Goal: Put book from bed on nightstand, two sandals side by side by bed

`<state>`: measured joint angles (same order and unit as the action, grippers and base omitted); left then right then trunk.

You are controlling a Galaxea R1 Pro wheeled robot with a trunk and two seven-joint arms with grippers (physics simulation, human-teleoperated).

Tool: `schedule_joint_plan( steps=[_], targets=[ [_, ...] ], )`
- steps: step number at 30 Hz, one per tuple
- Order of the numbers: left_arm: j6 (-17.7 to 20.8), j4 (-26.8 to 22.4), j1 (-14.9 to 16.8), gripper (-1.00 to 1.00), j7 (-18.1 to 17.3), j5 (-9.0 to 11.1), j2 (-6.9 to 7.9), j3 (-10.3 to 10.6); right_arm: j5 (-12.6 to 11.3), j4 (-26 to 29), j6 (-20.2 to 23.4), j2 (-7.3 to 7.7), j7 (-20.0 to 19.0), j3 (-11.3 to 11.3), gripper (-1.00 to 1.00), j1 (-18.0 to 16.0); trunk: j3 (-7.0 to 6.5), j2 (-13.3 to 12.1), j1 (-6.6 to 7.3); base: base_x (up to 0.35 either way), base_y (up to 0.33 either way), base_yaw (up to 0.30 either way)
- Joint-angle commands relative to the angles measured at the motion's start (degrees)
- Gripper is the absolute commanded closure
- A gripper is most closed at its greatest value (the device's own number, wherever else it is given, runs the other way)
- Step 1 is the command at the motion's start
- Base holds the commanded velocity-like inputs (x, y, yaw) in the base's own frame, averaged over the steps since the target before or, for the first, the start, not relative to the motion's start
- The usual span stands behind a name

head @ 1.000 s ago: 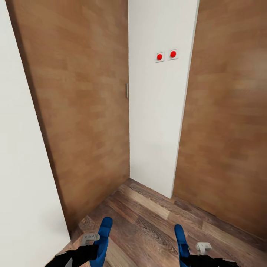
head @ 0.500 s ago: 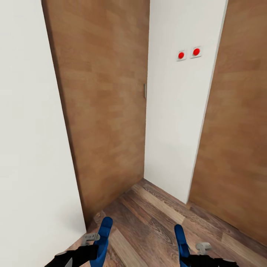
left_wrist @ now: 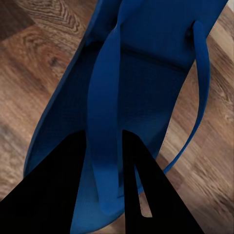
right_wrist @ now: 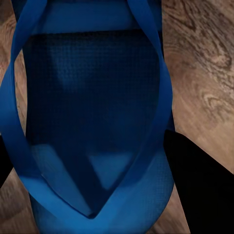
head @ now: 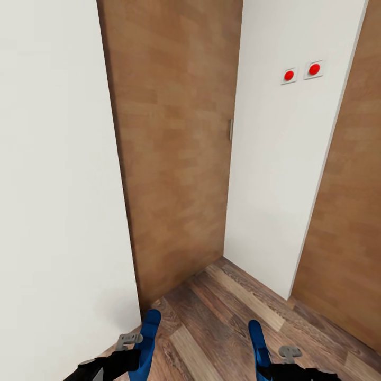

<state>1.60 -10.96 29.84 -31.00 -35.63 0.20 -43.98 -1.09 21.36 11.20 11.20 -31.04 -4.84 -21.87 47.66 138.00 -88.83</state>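
Sandals are riding one in each gripper, and that pairing is what the coming placement turns on: the left sandal [head: 147,344] is sitting in the left gripper [head: 123,355] at the head view's lower left, the right sandal [head: 257,343] in the right gripper [head: 286,365] at the lower right, both with their long axes pointing forward and away from the robot, roughly parallel and well apart. Since each arm is already carrying its own sandal, neither is nearer to the work; judging from this, setting them side by side will call for bringing the two arms closer together once the bed is reached. The robot is facing a corner of white wall [head: 275,174] between two wood-panelled doors [head: 180,153], with two red buttons [head: 301,72] high on the wall and wood-plank floor [head: 222,317] below, so I judge it is on its way; bed, book and nightstand are not among what these frames are offering. The wrist views are adding what the head view is missing: in the left wrist view the dark fingers [left_wrist: 58,190] are closing on a strap of the blue sandal [left_wrist: 146,73], gripping it firmly, while in the right wrist view the fingers [right_wrist: 200,180] are sitting at either edge of the other sandal's [right_wrist: 92,97] sole, clamped across its width with the straps converging toward the camera.
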Motion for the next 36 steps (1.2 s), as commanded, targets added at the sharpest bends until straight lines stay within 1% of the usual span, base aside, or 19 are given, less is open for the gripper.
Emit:
schedule_joint_plan(
  steps=[1, 7, 12, 17, 36],
  targets=[
    [0.16, -0.06, 0.04, 1.00, -0.31, -0.40, -0.02, -0.49, -0.14, 0.09, 0.57, -0.03, -0.33, -0.43, 1.00, -0.01, 0.06, 0.03, 0.01, 0.000, 0.000, 0.063],
    [0.19, -0.05, 0.04, 1.00, -0.33, -0.40, -0.02, -0.49, -0.14, 0.09, 0.58, -0.03, -0.34, -0.43, 1.00, 0.01, 0.06, 0.03, 0.01, -0.011, 0.000, 0.014],
    [0.17, -0.06, 0.04, 1.00, -0.36, -0.40, -0.02, -0.49, -0.14, 0.07, 0.58, -0.03, -0.34, -0.43, 1.00, 0.00, 0.06, 0.03, 0.01, -0.208, 0.000, 0.001],
    [0.16, -0.06, 0.04, 1.00, -0.35, -0.40, -0.02, -0.49, -0.14, 0.08, 0.57, -0.03, -0.37, -0.43, 1.00, -0.01, 0.06, 0.03, 0.01, -0.053, 0.000, 0.055],
    [0.16, -0.03, 0.04, 1.00, -0.38, -0.40, -0.02, -0.49, -0.14, 0.09, 0.58, -0.03, -0.34, -0.43, 1.00, -0.01, 0.06, 0.03, 0.01, -0.002, 0.000, 0.276]
  ],
)
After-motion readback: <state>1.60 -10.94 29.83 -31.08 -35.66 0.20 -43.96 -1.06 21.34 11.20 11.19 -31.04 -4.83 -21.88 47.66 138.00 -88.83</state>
